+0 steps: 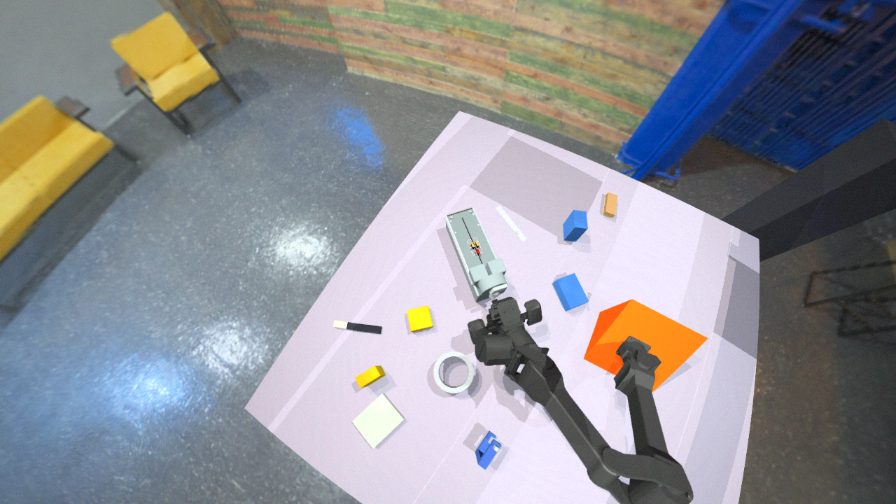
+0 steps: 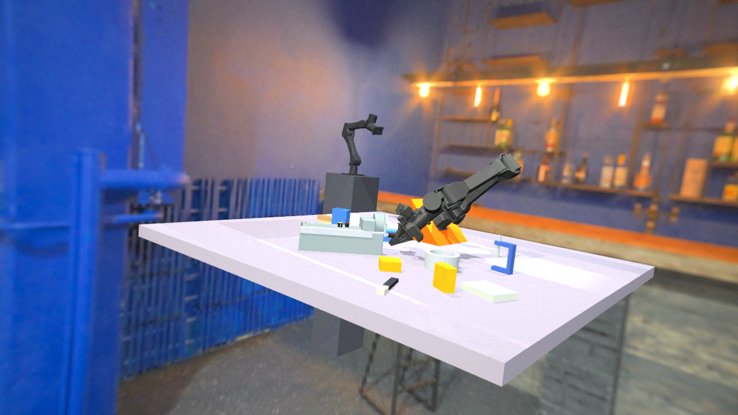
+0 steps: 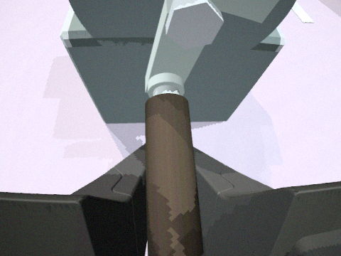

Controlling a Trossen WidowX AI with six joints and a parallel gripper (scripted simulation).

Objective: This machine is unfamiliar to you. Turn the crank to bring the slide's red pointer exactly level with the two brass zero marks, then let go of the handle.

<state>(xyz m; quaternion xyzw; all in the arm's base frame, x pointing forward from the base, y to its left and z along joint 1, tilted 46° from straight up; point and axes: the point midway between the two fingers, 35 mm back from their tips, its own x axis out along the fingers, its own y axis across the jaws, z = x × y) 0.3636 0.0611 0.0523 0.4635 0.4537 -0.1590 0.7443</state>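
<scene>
The grey-green machine [image 1: 459, 241] [image 2: 335, 242] [image 3: 106, 78] stands on the table. Its red pointer [image 1: 477, 251] [image 2: 346, 225] sits slightly off the brass zero marks [image 1: 474, 245] [image 2: 339, 223], on the crank side of them. The crank arm [image 3: 177, 58] slants down and slightly left from its hub in the wrist view. The brown handle [image 3: 168, 131] at its lower end points toward the camera. My gripper [image 1: 494, 302] [image 2: 390, 241] [image 3: 165, 150] is shut on the handle, one finger on each side. The top and exterior views mostly hide the handle behind the gripper.
Two blue blocks [image 1: 575, 225] [image 1: 570, 292] lie beside the machine. A yellow block [image 1: 419, 318] [image 2: 390, 264] and a pale ring [image 1: 437, 372] [image 2: 438, 261] lie near the arm. An orange wedge [image 1: 673, 341] is at the arm's base. A blue clamp [image 1: 484, 452] [image 2: 511, 257] stands farther away.
</scene>
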